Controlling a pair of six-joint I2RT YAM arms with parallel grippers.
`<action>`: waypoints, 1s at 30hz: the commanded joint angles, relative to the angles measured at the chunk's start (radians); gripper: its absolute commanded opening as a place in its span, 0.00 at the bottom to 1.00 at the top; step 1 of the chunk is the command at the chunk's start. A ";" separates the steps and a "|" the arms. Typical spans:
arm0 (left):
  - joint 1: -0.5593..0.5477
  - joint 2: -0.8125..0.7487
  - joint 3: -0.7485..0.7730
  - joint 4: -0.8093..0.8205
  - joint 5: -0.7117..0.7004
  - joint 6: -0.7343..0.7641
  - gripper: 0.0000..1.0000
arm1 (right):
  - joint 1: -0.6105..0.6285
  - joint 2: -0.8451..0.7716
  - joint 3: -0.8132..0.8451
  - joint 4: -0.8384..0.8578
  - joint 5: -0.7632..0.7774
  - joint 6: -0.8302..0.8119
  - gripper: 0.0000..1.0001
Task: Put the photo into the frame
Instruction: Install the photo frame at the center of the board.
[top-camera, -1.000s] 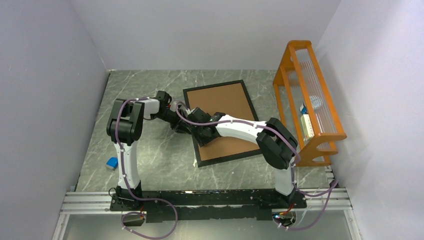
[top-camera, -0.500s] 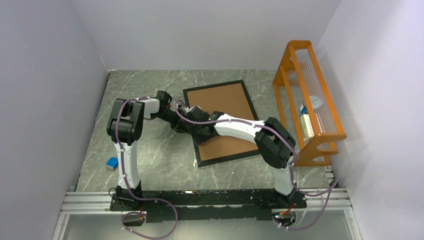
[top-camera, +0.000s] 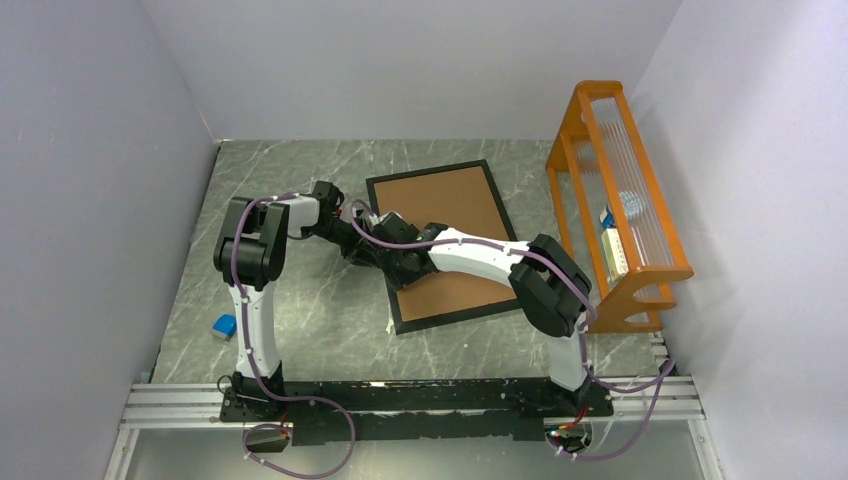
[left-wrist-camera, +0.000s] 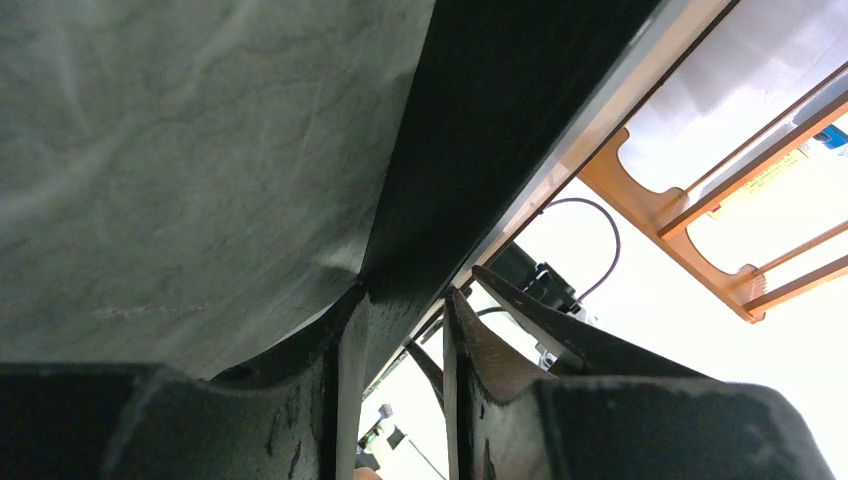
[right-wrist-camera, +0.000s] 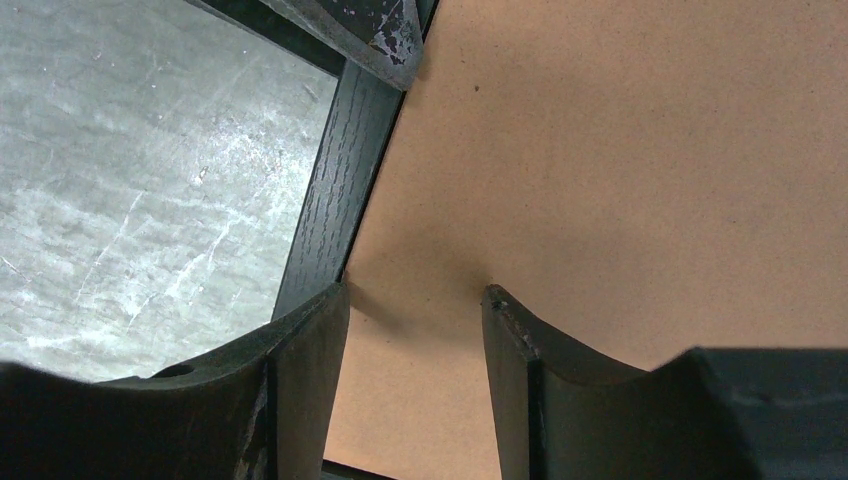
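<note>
The black frame (top-camera: 450, 316) lies face down in the middle of the table, with a brown backing board (top-camera: 450, 200) filling it. The photo is hidden. My left gripper (top-camera: 374, 250) is at the frame's left rail. In the left wrist view its jaws (left-wrist-camera: 400, 310) close over that rail (left-wrist-camera: 480, 120), one finger under it and one on top. My right gripper (top-camera: 405, 262) is open just inside the same rail. Both of its fingertips (right-wrist-camera: 415, 290) rest on the backing board (right-wrist-camera: 620, 150) beside the rail (right-wrist-camera: 340, 180).
An orange wooden rack (top-camera: 620, 200) stands along the right wall. A small blue object (top-camera: 224, 324) lies near the left arm's base. A white sliver (top-camera: 388, 326) shows at the frame's near left corner. Walls close in the table on three sides.
My right gripper has shifted slightly left along the backing board, and its jaws have widened a little. The left gripper and the frame have not moved.
</note>
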 joint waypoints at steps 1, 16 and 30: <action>-0.034 0.102 -0.046 -0.032 -0.260 0.053 0.27 | 0.005 -0.040 0.033 0.044 0.004 0.013 0.55; -0.033 0.108 -0.046 -0.031 -0.259 0.055 0.26 | 0.003 -0.038 0.026 0.049 0.015 0.010 0.54; -0.034 0.109 -0.045 -0.029 -0.256 0.052 0.26 | 0.005 0.026 0.022 0.020 0.028 -0.022 0.53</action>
